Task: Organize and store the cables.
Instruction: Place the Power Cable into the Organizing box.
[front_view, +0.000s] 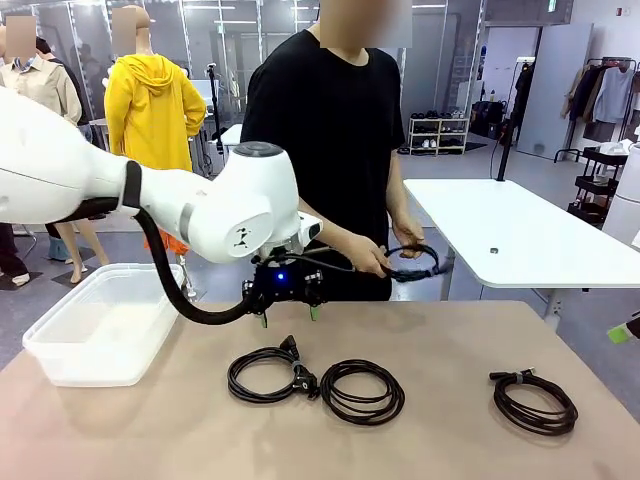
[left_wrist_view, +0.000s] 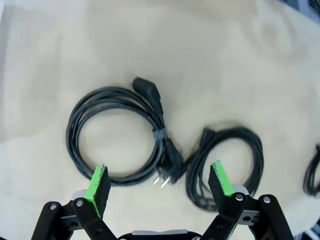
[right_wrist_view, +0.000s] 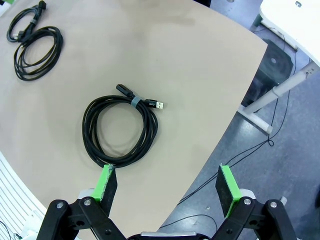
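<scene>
Left gripper (front_view: 289, 318) wide open, hovering above plug cable (left_wrist_view: 159, 132), right gripper (right_wrist_view: 167, 177) wide too, near USB cable (right_wrist_view: 136, 101), person's hand (front_view: 372, 258) holding another coil (front_view: 412, 273).

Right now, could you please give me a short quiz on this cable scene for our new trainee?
1. How many cable coils lie on the table?
2. True or false: the left gripper is shut on the plug cable.
3. The person's hands hold: A) a cable; B) the white bin; C) nothing.
Key: 1) Three: the plug cable, the middle coil, the right coil. 2) False; it hovers open above it. 3) A.
</scene>
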